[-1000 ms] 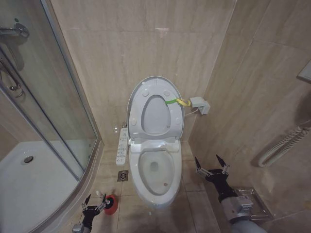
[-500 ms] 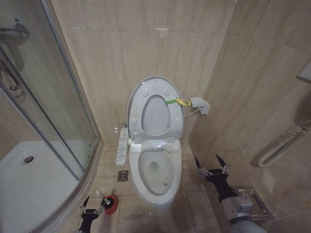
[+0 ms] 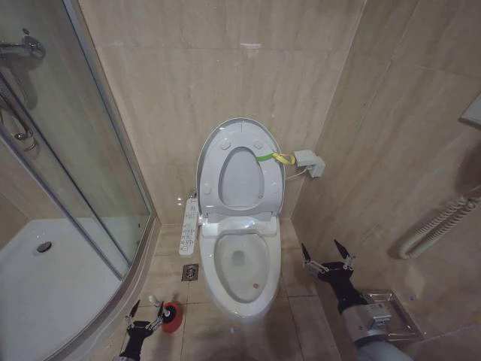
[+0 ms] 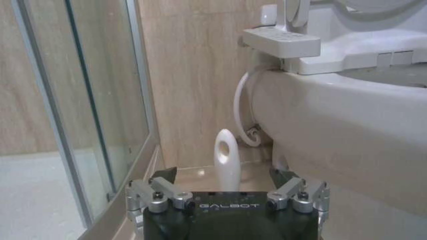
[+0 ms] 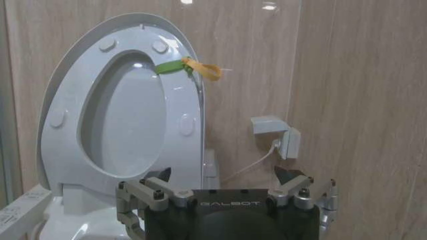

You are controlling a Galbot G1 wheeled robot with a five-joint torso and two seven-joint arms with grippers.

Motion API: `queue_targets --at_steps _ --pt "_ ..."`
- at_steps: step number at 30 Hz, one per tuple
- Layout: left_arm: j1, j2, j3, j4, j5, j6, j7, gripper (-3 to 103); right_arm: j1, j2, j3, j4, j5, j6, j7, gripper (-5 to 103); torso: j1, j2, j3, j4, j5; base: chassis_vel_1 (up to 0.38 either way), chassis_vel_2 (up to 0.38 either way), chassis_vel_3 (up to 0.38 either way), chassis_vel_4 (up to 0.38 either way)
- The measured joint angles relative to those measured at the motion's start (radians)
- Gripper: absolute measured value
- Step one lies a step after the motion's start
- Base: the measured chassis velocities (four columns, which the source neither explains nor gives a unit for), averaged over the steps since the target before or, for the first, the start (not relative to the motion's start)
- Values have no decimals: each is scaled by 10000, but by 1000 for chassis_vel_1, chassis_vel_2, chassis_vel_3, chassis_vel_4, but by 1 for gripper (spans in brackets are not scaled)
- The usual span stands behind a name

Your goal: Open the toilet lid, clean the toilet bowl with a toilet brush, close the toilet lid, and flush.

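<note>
White and glossy, the large oval plastic toilet lid (image 3: 240, 167) stands raised against the far beige tiled wall (image 3: 188, 75), with the seat ring lifted against it and a green-and-yellow strap (image 3: 272, 158) at its right rim. Below it, the white elongated ceramic toilet bowl (image 3: 241, 265) lies uncovered. On the floor near the bowl's left side, the toilet brush (image 3: 169, 317) stands upright in its round red base, its thin pale handle (image 4: 227, 159) rising just beyond the left gripper (image 3: 144, 316). That claw is spread wide, one finger to each side of the handle, not touching it. To the right of the bowl, the right gripper (image 3: 328, 257) hangs above the floor tiles, also spread wide and holding nothing, facing the raised lid.
</note>
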Motion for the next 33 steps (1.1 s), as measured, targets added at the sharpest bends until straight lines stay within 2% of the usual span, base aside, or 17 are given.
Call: queue_targets --at_steps 10,11,16,17,23,24,31,32,33 --pt "-65 -6 6 134 -36 -1 -29 93 0 0 0 0 0 0 0 100 0 0 0 0 0 0 0 0 0" --pt "-75 -6 6 144 -36 -1 -37 88 0 0 0 0 0 0 0 100 0 0 0 0 0 0 0 0 0" --pt "-99 2 -6 164 -35 0 -76 88 0 0 0 0 0 0 0 100 0 0 0 0 0 0 0 0 0" --pt "-102 8 -9 171 -34 1 -77 77 0 0 -1 0 0 0 0 100 0 0 0 0 0 0 0 0 0" --pt "-137 24 -18 207 -19 3 -78 77 0 0 0 0 0 0 -1 100 3 0 0 0 0 0 0 0 0" --pt "-148 28 -19 224 -14 3 -74 58 0 0 0 0 0 0 0 100 3 0 0 0 0 0 0 0 0" --pt "-224 70 -51 307 93 -2 -33 58 0 1 -1 0 0 0 0 100 2 0 0 0 0 0 0 0 0" --pt "-252 81 -81 334 183 -10 -23 42 0 1 0 0 0 0 0 100 2 0 0 0 0 0 0 0 0" --pt "-261 83 -92 344 208 -15 -20 42 0 0 0 0 0 0 0 100 2 0 0 0 0 0 0 0 0"
